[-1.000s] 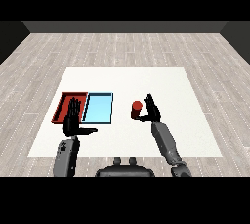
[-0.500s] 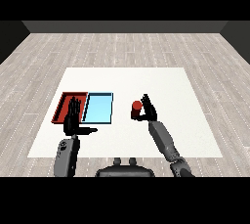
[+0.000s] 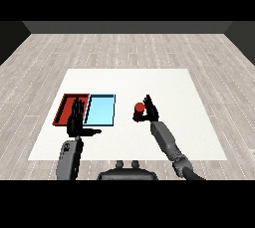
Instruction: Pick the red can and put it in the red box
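The red can [image 3: 139, 107] is right of the trays, with my right hand [image 3: 148, 110] curled round its right side. It stands on the white table [image 3: 164, 85]. The red tray [image 3: 66, 108] lies at the left, with the light blue tray [image 3: 101, 110] touching its right side. My left hand [image 3: 76, 121] hovers with straight fingers over the red tray's near right corner, holding nothing. The can stands about one tray's width to the right of the blue tray.
Grey plank floor surrounds the white table. The table's far half and right side hold no objects. My left forearm [image 3: 69, 158] rises from the lower left, and my right forearm [image 3: 167, 141] comes in from the lower right.
My right hand has closed in round the red can, shifting slightly left, while the can has stayed in place. My left hand has stayed in place.
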`<action>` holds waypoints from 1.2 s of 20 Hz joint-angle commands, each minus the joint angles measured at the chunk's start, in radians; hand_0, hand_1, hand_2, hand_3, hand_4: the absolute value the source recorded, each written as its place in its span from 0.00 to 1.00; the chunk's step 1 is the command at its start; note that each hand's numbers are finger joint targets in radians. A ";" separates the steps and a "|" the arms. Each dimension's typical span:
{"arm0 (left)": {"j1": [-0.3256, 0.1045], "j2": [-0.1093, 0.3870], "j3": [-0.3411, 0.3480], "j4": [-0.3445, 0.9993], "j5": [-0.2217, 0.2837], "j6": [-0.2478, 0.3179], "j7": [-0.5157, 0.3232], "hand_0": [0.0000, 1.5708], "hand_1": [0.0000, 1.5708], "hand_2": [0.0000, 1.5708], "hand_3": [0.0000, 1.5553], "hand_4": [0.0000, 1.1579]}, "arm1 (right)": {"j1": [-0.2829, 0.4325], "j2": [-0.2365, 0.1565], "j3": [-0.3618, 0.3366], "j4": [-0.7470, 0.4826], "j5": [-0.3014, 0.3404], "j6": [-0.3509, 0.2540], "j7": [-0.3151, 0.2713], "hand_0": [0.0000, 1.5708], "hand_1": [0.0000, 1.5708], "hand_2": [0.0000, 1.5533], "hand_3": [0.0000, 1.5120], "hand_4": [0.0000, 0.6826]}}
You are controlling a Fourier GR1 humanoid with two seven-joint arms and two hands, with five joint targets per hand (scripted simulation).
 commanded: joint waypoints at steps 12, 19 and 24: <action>0.071 -0.009 -0.014 -0.063 0.009 -0.019 -0.016 0.00 0.00 0.00 0.00 0.00 | -0.072 0.005 0.070 0.077 -0.075 -0.007 -0.016 0.00 0.00 0.00 0.00 0.00; 0.080 -0.023 -0.018 0.015 -0.017 -0.027 -0.099 0.00 0.00 0.00 0.00 0.00 | -0.106 0.005 0.180 0.082 -0.155 -0.090 -0.003 0.00 0.00 0.00 0.00 0.00; 0.082 0.034 0.038 -0.051 0.056 -0.069 -0.019 0.00 0.00 0.00 0.00 0.00 | -0.181 0.005 0.205 0.181 -0.212 -0.118 -0.005 0.00 0.00 0.00 0.00 0.00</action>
